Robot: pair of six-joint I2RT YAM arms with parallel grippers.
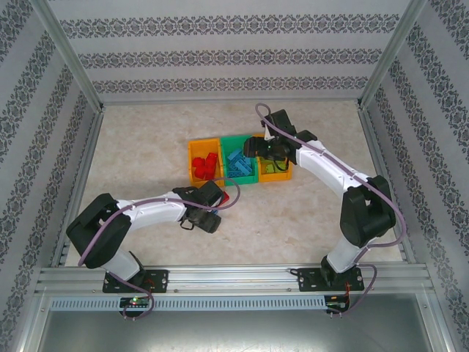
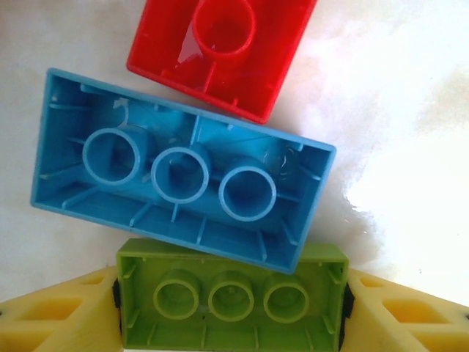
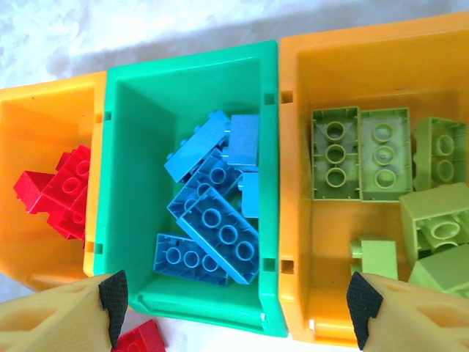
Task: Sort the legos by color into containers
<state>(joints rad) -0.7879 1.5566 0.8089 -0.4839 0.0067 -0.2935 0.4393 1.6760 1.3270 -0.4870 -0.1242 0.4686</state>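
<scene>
Orange, green, orange from above: the containers (image 1: 192, 147) joined in a row at mid-bench (image 1: 146, 147), reds heaped in the left one, blues in the middle. Right gripper (image 1: 272, 155) over the right-hand bin. Left gripper (image 1: 220, 196) low on the bench just in front of the row, beside a loose red brick (image 1: 230, 196).

On the left wrist: a lime green brick (image 2: 231, 304), hollow side up, between the yellow fingers. Grips it by both short ends with the black pads (image 2: 116, 293), as far as can be judged. Blue brick (image 2: 183, 172) across its far edge, also upside down, round tubes showing; glossy red plastic beyond.

On the right wrist: jaws spread wide over the bins, holding nothing. Red legos (image 3: 62, 191) in the left orange bin (image 3: 44, 95), blue legos (image 3: 212, 220) in the green bin (image 3: 132, 147), lime legos (image 3: 359, 154) in the right orange bin (image 3: 322, 73), none mixed. Mostly sorted, by the look of it; left to do, at least three bricks out on the bench, one of each colour.
</scene>
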